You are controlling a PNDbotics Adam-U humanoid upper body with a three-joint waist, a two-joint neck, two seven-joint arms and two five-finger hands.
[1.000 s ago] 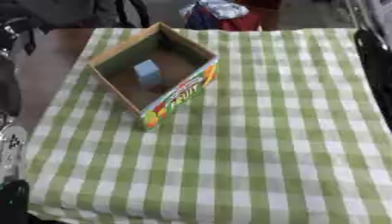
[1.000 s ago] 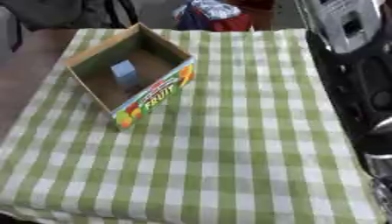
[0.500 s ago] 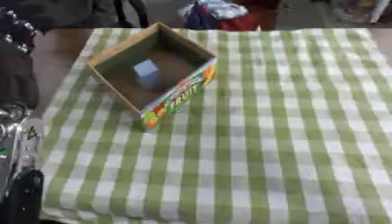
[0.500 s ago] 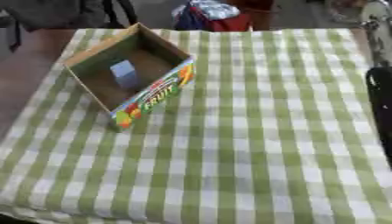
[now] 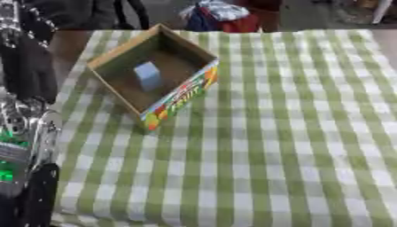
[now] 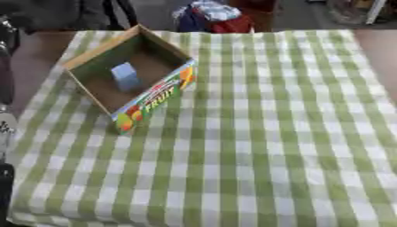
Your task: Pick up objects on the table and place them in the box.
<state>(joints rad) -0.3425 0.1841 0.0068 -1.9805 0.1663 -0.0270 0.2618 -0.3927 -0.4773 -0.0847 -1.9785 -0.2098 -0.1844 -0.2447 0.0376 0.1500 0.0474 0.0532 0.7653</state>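
Green-checked cloth (image 6: 256, 133) covers the table where an open cardboard box (image 6: 159, 95) sits at upper left, a pale blue block (image 6: 124, 76) lying inside. No loose objects show on the cloth, so the task looks finished. Since a second ago the right arm has gone from sight. The left eye view shows the left arm's black-and-silver bulk (image 5: 23, 128), the right eye view just a sliver of it; its fingers cannot be made out.

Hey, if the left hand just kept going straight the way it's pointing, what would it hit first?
Probably nothing on the table. The left hand at the left edge seems to point toward the far side, passing left of the box over bare table. Depth is unclear.
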